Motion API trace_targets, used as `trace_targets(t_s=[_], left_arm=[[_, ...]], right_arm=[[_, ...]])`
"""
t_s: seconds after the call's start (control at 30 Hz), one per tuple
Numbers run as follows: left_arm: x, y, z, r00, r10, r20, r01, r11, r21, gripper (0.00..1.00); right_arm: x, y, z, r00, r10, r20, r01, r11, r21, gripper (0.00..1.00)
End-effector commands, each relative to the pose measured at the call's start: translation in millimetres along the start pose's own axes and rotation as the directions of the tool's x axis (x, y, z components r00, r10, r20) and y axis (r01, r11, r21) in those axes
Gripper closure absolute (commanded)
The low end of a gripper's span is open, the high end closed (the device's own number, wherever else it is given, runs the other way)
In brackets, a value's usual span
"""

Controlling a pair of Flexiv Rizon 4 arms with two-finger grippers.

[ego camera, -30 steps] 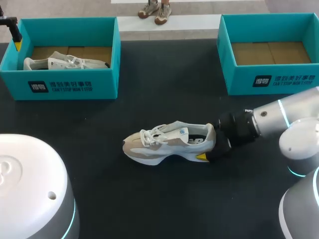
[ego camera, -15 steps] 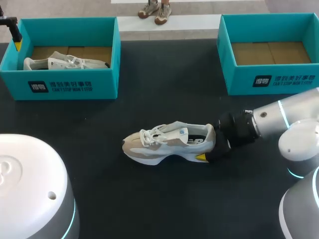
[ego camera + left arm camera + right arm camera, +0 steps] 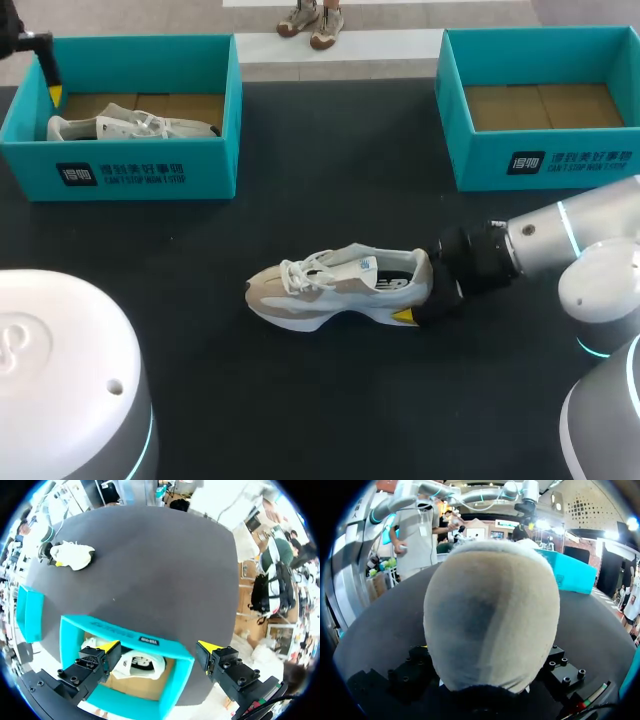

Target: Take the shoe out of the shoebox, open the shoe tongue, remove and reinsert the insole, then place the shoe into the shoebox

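Clasps the heel of the shoe [image 3: 335, 288] from both sides with right gripper [image 3: 420, 292], sole down on the middle of the table [image 3: 320, 400]; holds left gripper [image 3: 159, 647] wide open, empty, above left shoebox [image 3: 115, 632]. Seems light, soft upper, stiffer sole: best held at heel

A beige-and-white shoe [image 3: 340, 288] stands on its sole mid-table, apart from the empty teal shoebox [image 3: 480, 160].

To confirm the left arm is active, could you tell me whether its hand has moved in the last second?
Yes. The left hand shifted slightly right, further inside the left box's wall.
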State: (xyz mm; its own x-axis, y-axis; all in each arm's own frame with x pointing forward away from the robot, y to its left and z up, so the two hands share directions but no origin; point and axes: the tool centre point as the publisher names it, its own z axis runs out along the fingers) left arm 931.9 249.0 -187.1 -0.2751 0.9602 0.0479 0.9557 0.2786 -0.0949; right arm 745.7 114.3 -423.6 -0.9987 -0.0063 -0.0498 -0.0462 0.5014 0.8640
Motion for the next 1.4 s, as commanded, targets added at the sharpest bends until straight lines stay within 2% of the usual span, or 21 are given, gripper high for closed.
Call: trace_targets(t_s=[0.03, 0.07, 0.1, 0.13, 0.57, 0.67, 0.7, 0.73, 0.77, 0.8, 0.83, 0.87, 0.93, 0.97, 1.0, 1.03, 1.07, 1.1, 1.13, 1.17, 1.4], left_arm=[[-17.2, -44, -2, 0.982, -0.184, -0.054, 0.176, 0.977, -0.119, 0.0], [-21.6, -45, -4, 0.943, -0.33, -0.039, 0.327, 0.942, -0.08, 0.0], [-25.5, -47, -6, 0.883, -0.465, -0.067, 0.457, 0.883, -0.102, 0.0], [-28.4, -50, -7, 0.792, -0.6, -0.112, 0.588, 0.8, -0.122, 0.0], [-28.4, -50, -7, 0.792, -0.6, -0.112, 0.588, 0.8, -0.122, 0.0], [-40.9, -74, -7, 0.64, -0.763, -0.088, 0.752, 0.646, -0.135, 0.0], [-50.2, -81, -5, 0.533, -0.841, -0.096, 0.829, 0.541, -0.141, 0.0], [-55.0, -88, -5, 0.462, -0.882, -0.088, 0.878, 0.469, -0.092, 0.0], [-63.9, -96, -4, 0.358, -0.93, -0.078, 0.923, 0.365, -0.12, 0.0], [-69.5, -104, -3, 0.301, -0.952, -0.063, 0.947, 0.306, -0.101, 0.0], [-75.5, -109, -4, 0.211, -0.977, -0.034, 0.972, 0.213, -0.103, 0.0], [-82.3, -116, -4, 0.156, -0.986, -0.058, 0.985, 0.16, -0.07, 0.0], [-94.1, -128, -7, 0.048, -0.998, -0.038, 0.998, 0.05, -0.035, 0.0], [-100.1, -136, -10, 0.03, -0.999, -0.039, 1.0, 0.031, -0.008, 0.0], [-105.1, -143, -12, -0.043, -0.999, -0.009, 0.999, -0.043, -0.007, 0.0], [-110.7, -151, -14, -0.035, -0.999, -0.025, 0.999, -0.035, 0.018, 0.0], [-114.3, -158, -16, -0.109, -0.994, -0.021, 0.993, -0.109, 0.033, 0.0], [-119.7, -165, -17, -0.107, -0.993, -0.044, 0.994, -0.108, 0.032, 0.0], [-124.3, -172, -17, -0.165, -0.985, -0.049, 0.985, -0.167, 0.033, 0.0], [-129.8, -179, -17, -0.195, -0.979, -0.059, 0.981, -0.195, 0.003, 0.0], [-129.8, -179, -17, -0.195, -0.979, -0.059, 0.981, -0.195, 0.003, 0.0]], right_arm=[[2.0, -1.0, 6, 1.0, 0.0, 0.002, 0.0, 1.0, 0.001, 1.0], [2.0, -1.0, 6, 1.0, 0.0, 0.002, 0.0, 1.0, 0.001, 1.0], [2.0, -1.0, 6, 1.0, 0.0, 0.002, 0.0, 1.0, 0.001, 1.0], [2.0, -1.0, 6, 1.0, 0.0, 0.002, 0.0, 1.0, 0.001, 1.0], [2.0, -1.0, 6, 1.0, 0.0, 0.002, 0.0, 1.0, 0.001, 1.0], [2.0, -1.0, 6, 1.0, 0.0, 0.002, 0.0, 1.0, 0.001, 1.0], [2.0, -1.0, 6, 1.0, 0.0, 0.002, 0.0, 1.0, 0.001, 1.0], [2.0, -1.0, 6, 1.0, 0.0, 0.002, 0.0, 1.0, 0.001, 1.0], [2.0, -1.0, 6, 1.0, 0.0, 0.002, 0.0, 1.0, 0.001, 1.0], [2.0, -1.0, 6, 1.0, 0.0, 0.002, 0.0, 1.0, 0.001, 1.0], [2.0, -1.0, 6, 1.0, 0.0, 0.002, 0.0, 1.0, 0.001, 1.0], [2.0, -1.0, 6, 1.0, 0.0, 0.002, 0.0, 1.0, 0.001, 1.0], [2.0, -1.0, 6, 1.0, 0.0, 0.002, 0.0, 1.0, 0.001, 1.0], [2.0, -1.0, 6, 1.0, 0.0, 0.002, 0.0, 1.0, 0.001, 1.0], [2.0, -1.0, 6, 1.0, 0.0, 0.002, 0.0, 1.0, 0.001, 1.0], [2.0, -1.0, 6, 1.0, 0.0, 0.002, 0.0, 1.0, 0.001, 1.0], [2.0, -1.0, 6, 1.0, 0.0, 0.002, 0.0, 1.0, 0.001, 1.0], [2.0, -1.0, 6, 1.0, 0.0, 0.002, 0.0, 1.0, 0.001, 1.0], [2.0, -1.0, 6, 1.0, 0.0, 0.002, 0.0, 1.0, 0.001, 1.0], [2.0, -1.0, 6, 1.0, 0.0, 0.002, 0.0, 1.0, 0.001, 1.0], [2.0, -1.0, 6, 1.0, 0.0, 0.002, 0.0, 1.0, 0.001, 1.0]])
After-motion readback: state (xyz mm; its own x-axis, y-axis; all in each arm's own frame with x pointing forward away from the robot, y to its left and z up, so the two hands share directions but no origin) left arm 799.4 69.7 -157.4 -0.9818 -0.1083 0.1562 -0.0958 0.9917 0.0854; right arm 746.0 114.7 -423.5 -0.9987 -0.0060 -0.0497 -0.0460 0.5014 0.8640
